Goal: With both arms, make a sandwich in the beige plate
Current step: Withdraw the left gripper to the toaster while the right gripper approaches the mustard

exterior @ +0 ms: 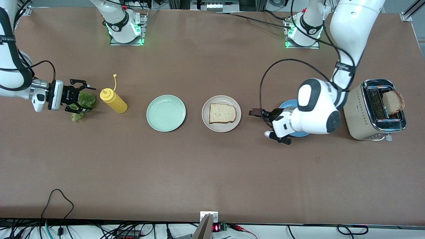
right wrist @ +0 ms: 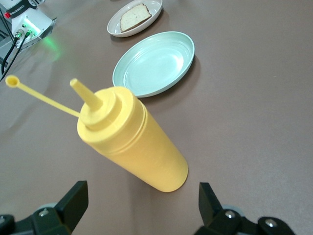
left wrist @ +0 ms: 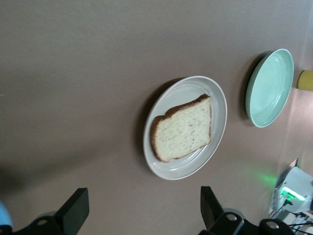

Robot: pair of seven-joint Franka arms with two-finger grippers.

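A bread slice [exterior: 222, 113] lies flat in the beige plate [exterior: 206, 105] at mid-table. My left gripper [exterior: 262, 123] hangs open and empty between that plate and a blue plate. Its wrist view has the plate's rim [left wrist: 217, 100] and the bread slice [left wrist: 183, 129] ahead of the open left gripper [left wrist: 144, 210]. A second bread slice [exterior: 393, 101] sticks out of the toaster [exterior: 375, 109]. A green lettuce leaf [exterior: 87, 100] lies at the right arm's end. Over it my right gripper [exterior: 83, 99] stands open, and in its own wrist view the right gripper [right wrist: 142, 205] holds nothing.
A yellow squeeze bottle [exterior: 114, 100] stands between the lettuce and a mint green plate [exterior: 166, 113]; it fills the right wrist view as the bottle [right wrist: 132, 142]. The blue plate [exterior: 288, 103] lies mostly under the left arm's wrist, beside the toaster.
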